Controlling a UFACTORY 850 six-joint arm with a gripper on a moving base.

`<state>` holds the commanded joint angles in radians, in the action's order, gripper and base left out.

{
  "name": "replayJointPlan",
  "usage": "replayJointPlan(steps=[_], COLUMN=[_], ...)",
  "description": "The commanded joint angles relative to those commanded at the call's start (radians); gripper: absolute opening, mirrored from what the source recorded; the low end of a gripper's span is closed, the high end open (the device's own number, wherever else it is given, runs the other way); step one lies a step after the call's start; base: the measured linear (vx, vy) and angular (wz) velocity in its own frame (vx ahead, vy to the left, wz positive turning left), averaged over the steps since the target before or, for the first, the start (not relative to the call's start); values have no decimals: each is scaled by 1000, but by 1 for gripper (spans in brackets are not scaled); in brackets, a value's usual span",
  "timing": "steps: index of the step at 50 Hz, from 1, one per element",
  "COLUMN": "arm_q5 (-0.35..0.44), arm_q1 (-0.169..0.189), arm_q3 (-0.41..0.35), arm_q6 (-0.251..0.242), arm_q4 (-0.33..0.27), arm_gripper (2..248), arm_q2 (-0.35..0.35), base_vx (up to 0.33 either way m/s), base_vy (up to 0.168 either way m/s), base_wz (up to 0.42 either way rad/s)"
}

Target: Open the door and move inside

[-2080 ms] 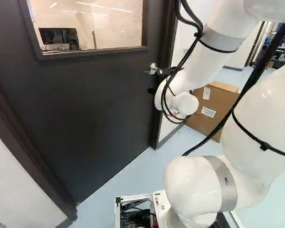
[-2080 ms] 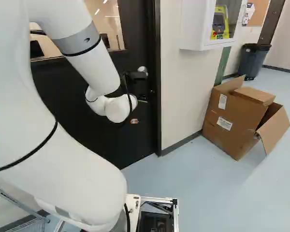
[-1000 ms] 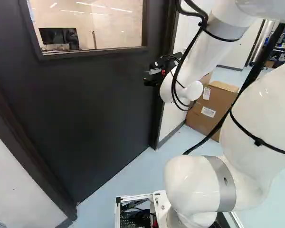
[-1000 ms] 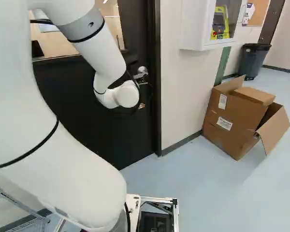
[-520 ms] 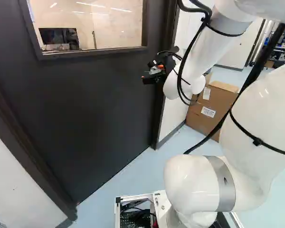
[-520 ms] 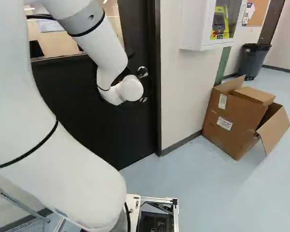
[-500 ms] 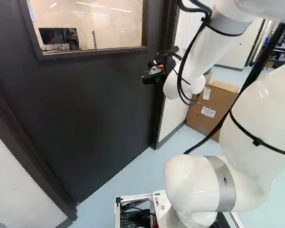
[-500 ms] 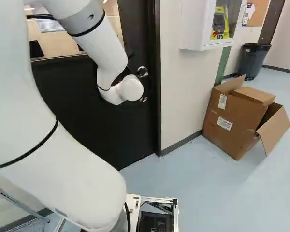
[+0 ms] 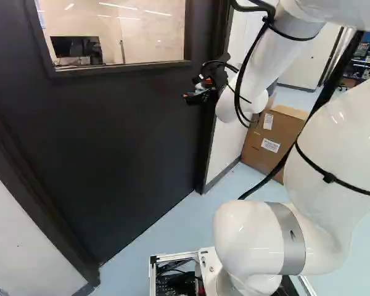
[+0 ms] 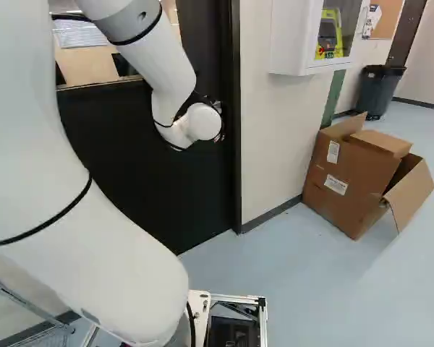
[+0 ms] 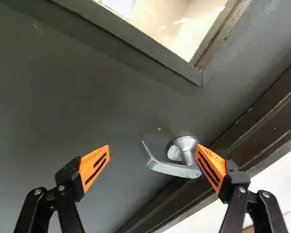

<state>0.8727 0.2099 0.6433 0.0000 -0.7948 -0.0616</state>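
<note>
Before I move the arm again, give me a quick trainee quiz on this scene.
1. Multiple choice: the orange-padded black gripper is (a) open (b) shut on the silver metal lever handle.
2. Fill in: above that handle, the dark grey door has a framed ____.
3. True or false: the brown cardboard box stands nearer the base than the dark grey bin.

Key: 1 a; 2 window; 3 true.

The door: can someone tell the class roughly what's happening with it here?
A white robot arm is reaching for the metal lever handle of a dark, windowed door. Its tool is open, with one orange pad right against or very near the lever and the other well away. Nothing is gripped, and the door is shut.
</note>
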Motion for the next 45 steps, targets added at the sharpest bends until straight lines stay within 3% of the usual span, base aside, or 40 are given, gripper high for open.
replayJointPlan(steps=[45], arm_q5=[0], arm_q1=[-20], arm_q3=[97], arm_q6=[0], arm_q4=[0], arm_gripper=[247], arm_q2=[96], base_vx=[0], base_vy=[0], base_wz=[0])
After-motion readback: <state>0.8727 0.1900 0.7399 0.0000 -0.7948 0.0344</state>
